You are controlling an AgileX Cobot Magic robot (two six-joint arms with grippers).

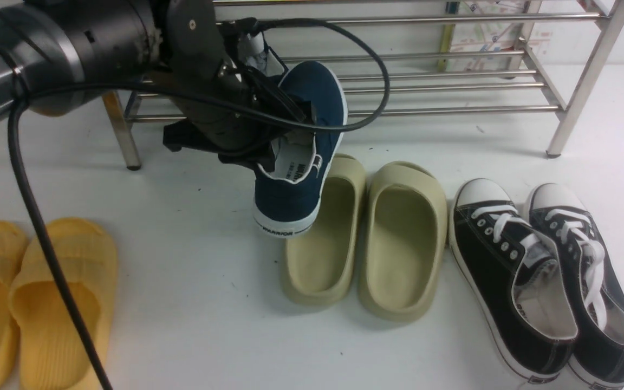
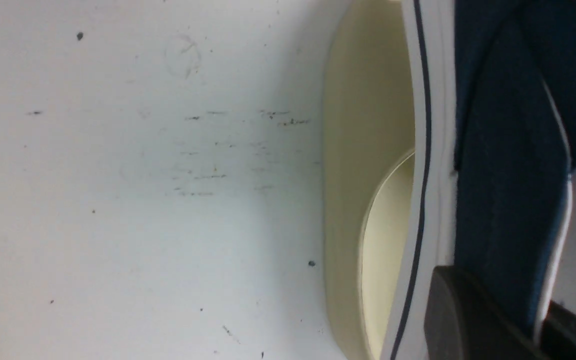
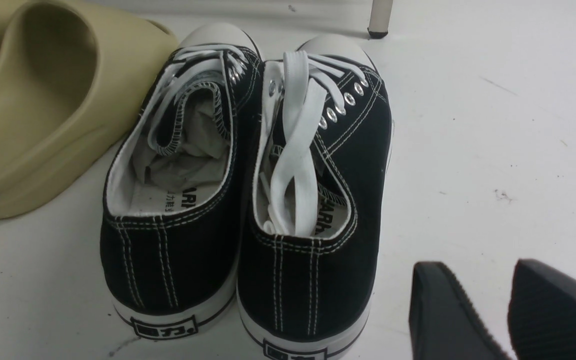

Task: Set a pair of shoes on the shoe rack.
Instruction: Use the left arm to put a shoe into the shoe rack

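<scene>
So the left gripper [image 1: 277, 143] is clamped on the collar of one navy slip-on [image 1: 301, 184], pinching its left side wall. The shoe hangs tilted, with the toe up and pointing far toward the shoe rack [image 1: 453, 111] and the heel with the lettering down on the near side. It's in front of the rack's lower bars, not on them. Its heel end sits right at the left edge of the olive slippers [image 1: 404, 233]; can't tell if they touch.

The left wrist view shows the white sole and blue canvas [image 2: 508, 175] right over that slipper.

The right gripper [image 3: 493, 320] is spread apart with nothing in it, just beside the heels of the black lace-ups [image 3: 238, 200], which are right of the slippers. Yellow slippers [image 1: 57, 292] sit near left on the white floor [image 1: 193, 271].
</scene>
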